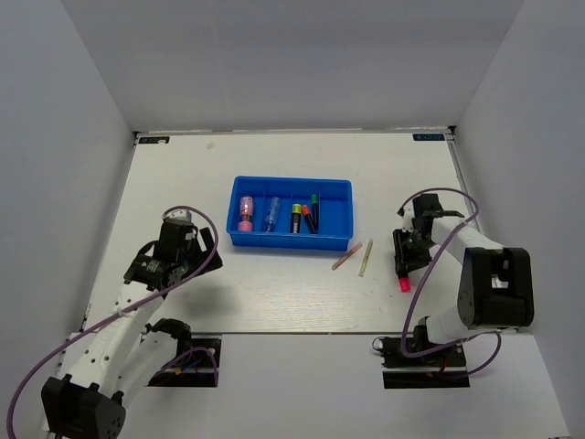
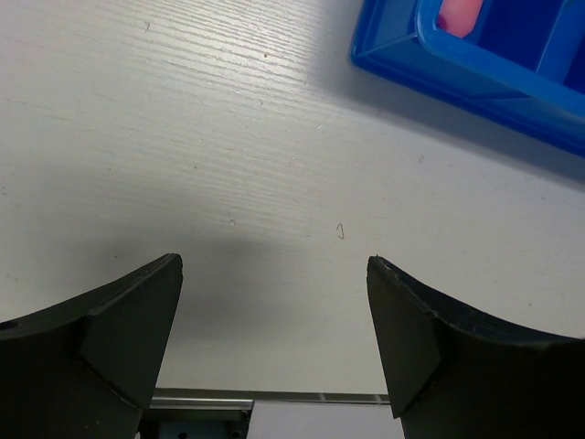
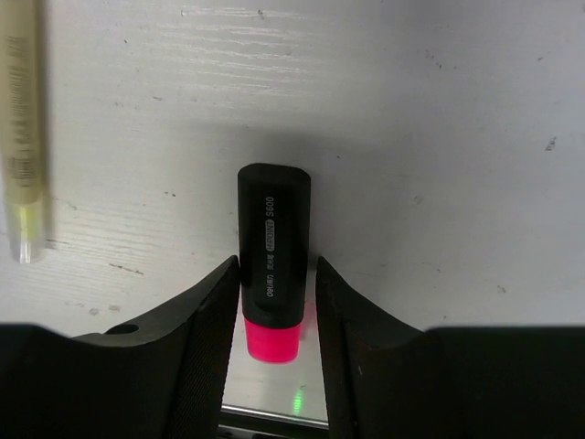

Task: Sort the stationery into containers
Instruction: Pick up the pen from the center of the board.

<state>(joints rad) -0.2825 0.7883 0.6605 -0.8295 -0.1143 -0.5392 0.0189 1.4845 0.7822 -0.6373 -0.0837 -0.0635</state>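
A black marker with a pink end (image 3: 272,229) lies on the table at the right (image 1: 403,284). My right gripper (image 3: 278,274) is down over it (image 1: 402,263), fingers part open at its two sides. My left gripper (image 2: 274,274) is open and empty, raised over bare table left of the blue tray (image 1: 291,180); the tray's corner (image 2: 475,73) shows in the left wrist view. The tray holds a pink tube (image 1: 246,214), a clear-blue tube (image 1: 272,215) and yellow-ended (image 1: 296,218), orange-ended (image 1: 308,219) and green-ended (image 1: 313,208) markers in separate compartments.
Two thin sticks lie on the table just right of the tray's front corner: a pinkish one (image 1: 346,256) and a pale one (image 1: 366,258), which also shows in the right wrist view (image 3: 23,137). White walls enclose the table on three sides.
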